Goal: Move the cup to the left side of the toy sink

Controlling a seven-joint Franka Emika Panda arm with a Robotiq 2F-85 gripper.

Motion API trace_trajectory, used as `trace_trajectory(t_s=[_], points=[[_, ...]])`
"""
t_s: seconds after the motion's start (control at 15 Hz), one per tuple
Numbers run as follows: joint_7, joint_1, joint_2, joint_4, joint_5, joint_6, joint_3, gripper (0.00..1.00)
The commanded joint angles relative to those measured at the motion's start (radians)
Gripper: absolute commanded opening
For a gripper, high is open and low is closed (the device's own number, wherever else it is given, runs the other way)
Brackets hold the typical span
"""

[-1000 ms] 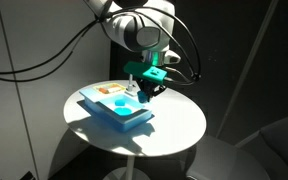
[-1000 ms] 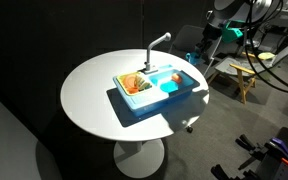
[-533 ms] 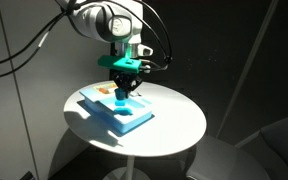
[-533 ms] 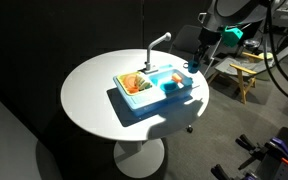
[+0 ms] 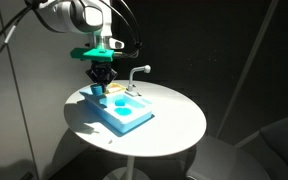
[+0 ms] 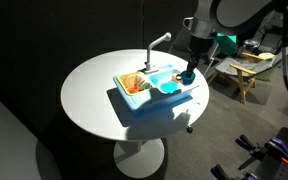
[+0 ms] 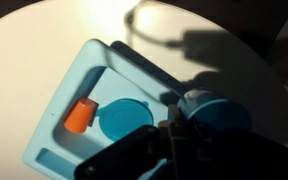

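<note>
Blue plastic, tiny and round: the cup (image 6: 185, 78) sits pinched at the tip of the claw (image 6: 187, 73), whose fingers are drawn together on it. The claw points straight down from the arm. Directly beneath it is the long front side of the toy sink (image 6: 144, 102), so the cup hangs over that side's rim area and not over the middle of the basin. Whether the cup's base touches the sink or is just clear of it cannot be told from either exterior view.

The sink lies flat on the round white bench (image 6: 84, 90), with bare bench top all round it. Its curved pale faucet (image 6: 156, 42) rises near the claw along the sink's back edge, apart from the fingers. At one end of the sink, well away from the claw, is the orange-white patch (image 6: 132, 85).

In the wrist view the dark claw (image 7: 174, 135) comes in from the bottom edge, and the cup (image 7: 212, 108) shows as a blurred blue round close against it. Beside the claw, towards the sink's middle, lies a flatter round blue shape (image 7: 124, 118), and beyond that a small orange piece (image 7: 80, 115) in the pale blue tray. A dark curved blur above may be the faucet; it is too soft to be sure.
</note>
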Motion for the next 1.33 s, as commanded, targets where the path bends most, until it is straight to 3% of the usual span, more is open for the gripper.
trace_trajectory(t_s=[0.0,0.6,1.27], points=[[0.02,0.044,-0.035,-0.026,-0.015,-0.023,0.034,0.01],[0.065,0.151,-0.016,-0.007,-0.002,-0.014,0.124,0.01],[0.129,0.158,0.049,0.153,-0.028,-0.026,0.121,0.01]])
